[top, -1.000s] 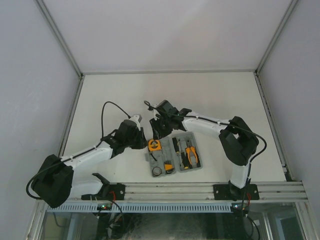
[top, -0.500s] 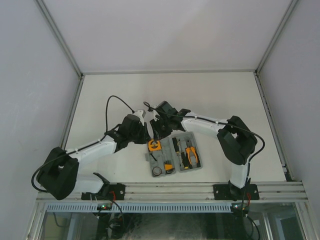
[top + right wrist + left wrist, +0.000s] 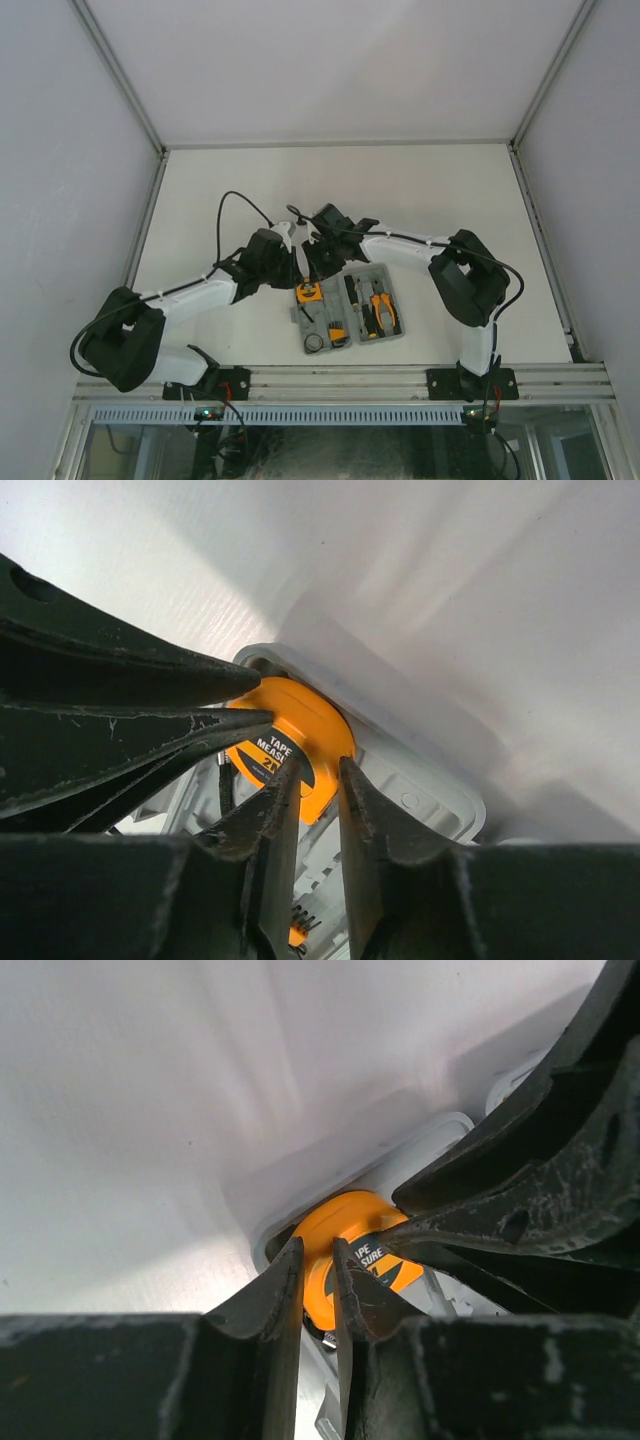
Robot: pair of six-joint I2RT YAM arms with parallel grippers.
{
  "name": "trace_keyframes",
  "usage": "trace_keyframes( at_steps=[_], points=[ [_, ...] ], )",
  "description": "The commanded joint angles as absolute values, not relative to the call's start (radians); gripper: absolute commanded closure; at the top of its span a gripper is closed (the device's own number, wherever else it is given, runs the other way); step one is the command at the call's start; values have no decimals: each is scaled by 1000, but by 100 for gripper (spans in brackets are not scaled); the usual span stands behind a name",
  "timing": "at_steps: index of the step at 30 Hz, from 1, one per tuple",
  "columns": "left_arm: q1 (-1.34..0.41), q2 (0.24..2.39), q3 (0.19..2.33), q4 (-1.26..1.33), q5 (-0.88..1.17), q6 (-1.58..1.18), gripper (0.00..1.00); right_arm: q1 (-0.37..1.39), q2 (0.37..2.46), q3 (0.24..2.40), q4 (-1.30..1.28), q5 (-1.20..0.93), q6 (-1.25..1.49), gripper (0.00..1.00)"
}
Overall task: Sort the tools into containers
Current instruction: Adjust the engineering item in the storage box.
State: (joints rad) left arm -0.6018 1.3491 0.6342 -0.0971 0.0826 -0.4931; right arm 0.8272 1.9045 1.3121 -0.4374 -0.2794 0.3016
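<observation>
Both arms crowd the same spot, and that is the chief hazard: the left gripper (image 3: 318, 1250) and the right gripper (image 3: 320, 765) meet over the tape measure (image 3: 309, 292), which sits in the far-left corner of the tool case (image 3: 297, 314). The case lies open near the middle of the worktop's near edge. Each pair of jaws is drawn in to a thin slit with the tips at the orange disc. Whether either pair pinches its rim or only bears on it, I cannot tell. With fingers this close, a small sideways move could knock one gripper against the other. A downward push from both could also tip the light case or slide it on the smooth worktop (image 3: 400, 190). If the tape measure is not square in its recess, pressing one edge could pop it up and out over the case's rim. A jolt might also unseat the pliers (image 3: 380, 310) in the right half. The worktop is plain matt white. Pale panels in slim metal frames close it in at the far edge and both sides, and a metal rail (image 3: 400, 380) along the near edge carries the arm bases.
</observation>
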Motion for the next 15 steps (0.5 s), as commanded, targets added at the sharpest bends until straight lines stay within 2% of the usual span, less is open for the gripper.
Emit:
trace_keyframes(
  at_steps=[1,15],
  points=[
    [-598,1361,653,-45,113,-474,80,832,1913,1329,-418,-296,304,81],
    [-607,1373,597,-19,127,-490,91,851,1937,1345,-443,-287,316,82]
  ],
)
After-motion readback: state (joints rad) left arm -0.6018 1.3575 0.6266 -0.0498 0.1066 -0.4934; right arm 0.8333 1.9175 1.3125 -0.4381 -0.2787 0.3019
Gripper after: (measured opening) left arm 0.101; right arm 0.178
